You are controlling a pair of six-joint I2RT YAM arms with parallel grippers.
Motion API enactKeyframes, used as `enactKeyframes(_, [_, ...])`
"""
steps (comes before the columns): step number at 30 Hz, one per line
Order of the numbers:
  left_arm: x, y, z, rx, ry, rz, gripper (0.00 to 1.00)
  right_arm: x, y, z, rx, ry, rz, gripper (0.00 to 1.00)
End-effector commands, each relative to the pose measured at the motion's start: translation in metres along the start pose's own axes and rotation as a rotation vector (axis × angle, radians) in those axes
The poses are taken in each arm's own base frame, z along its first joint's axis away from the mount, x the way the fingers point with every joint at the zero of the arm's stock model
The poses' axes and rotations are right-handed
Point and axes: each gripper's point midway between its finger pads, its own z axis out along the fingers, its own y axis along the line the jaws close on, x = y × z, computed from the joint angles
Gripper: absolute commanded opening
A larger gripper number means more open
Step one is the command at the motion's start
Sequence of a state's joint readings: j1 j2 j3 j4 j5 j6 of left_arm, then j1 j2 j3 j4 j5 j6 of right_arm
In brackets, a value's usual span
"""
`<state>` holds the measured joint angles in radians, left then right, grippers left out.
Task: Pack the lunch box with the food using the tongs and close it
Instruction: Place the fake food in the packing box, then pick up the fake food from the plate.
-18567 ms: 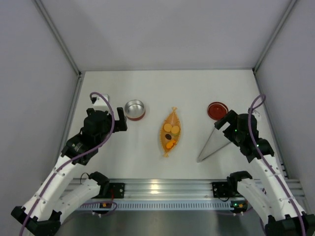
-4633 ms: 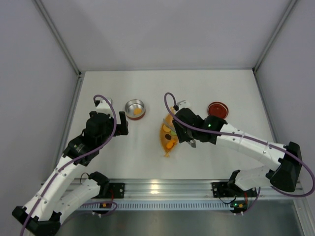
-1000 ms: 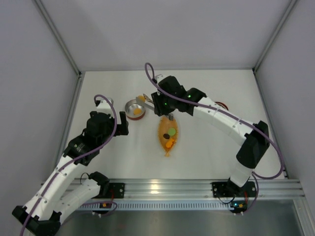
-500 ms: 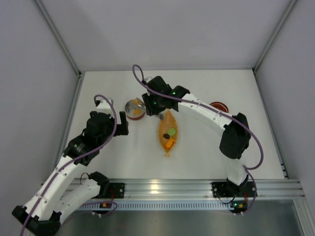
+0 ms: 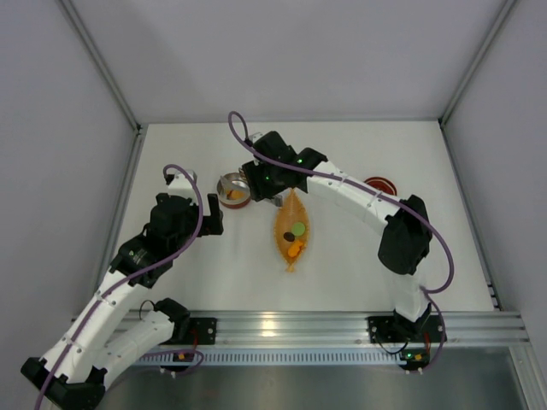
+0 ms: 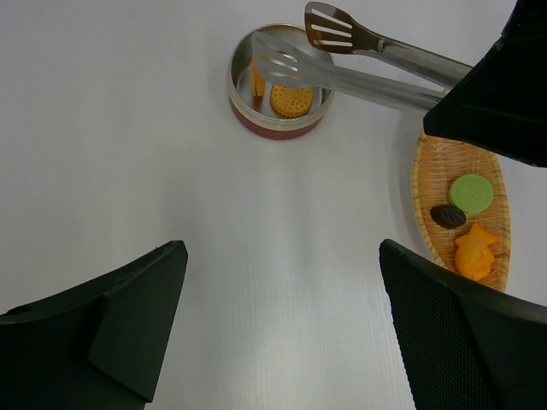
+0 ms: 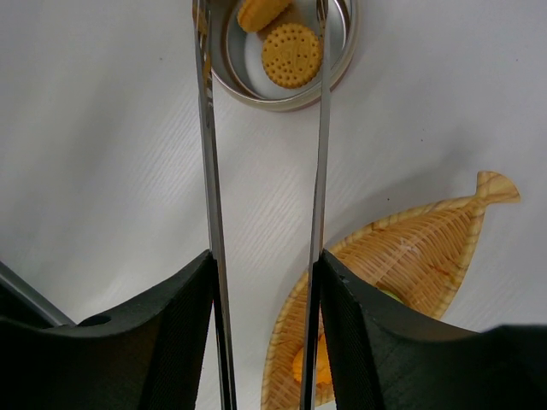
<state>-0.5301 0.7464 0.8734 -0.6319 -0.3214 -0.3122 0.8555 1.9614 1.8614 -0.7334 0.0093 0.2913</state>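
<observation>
Tongs (image 6: 367, 84), clamped in the R gripper (image 7: 265, 273), hang w/ arms apart and nothing between the tips; a sec. ago they were narrower. Lunch box (image 6: 275, 128) below the tips now holds two biscuits (image 7: 291, 55), up from one, so this drop looks done. Three pcs (image 6: 471, 193) wait on the fish-shaped tray (image 6: 419, 196) beside the handle end.

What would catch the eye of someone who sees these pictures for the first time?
The long silver tongs, gripped by the right gripper, reach to the small red-walled lunch box, one tip over its opening. Inside the tin lie two round yellow biscuits. Next to it the orange leaf-shaped tray holds a green piece, a dark brown piece and an orange piece.
</observation>
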Motion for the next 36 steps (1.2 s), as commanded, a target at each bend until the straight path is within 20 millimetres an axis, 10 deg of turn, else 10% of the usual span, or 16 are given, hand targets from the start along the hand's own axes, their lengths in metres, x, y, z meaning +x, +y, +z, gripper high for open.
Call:
enactKeyframes(1, [-0.003,-0.001,-0.001,0.007,-0.017,-0.01,0.99,-0.022,0.016,-0.021,-0.035,-0.065,-0.011,0.5])
enactKeyframes(11, [-0.003,0.0,-0.001,0.006,-0.017,-0.01,0.99,-0.022,0.0,-0.068,0.029,-0.115,-0.008,0.5])
enactKeyframes(21, [-0.004,-0.001,-0.002,0.012,-0.021,-0.011,0.99,0.041,-0.039,-0.126,0.146,-0.075,-0.02,0.49])
enactKeyframes(36, [-0.004,-0.002,-0.002,0.012,-0.022,-0.01,0.99,0.127,-0.061,-0.131,0.209,0.085,-0.079,0.46])
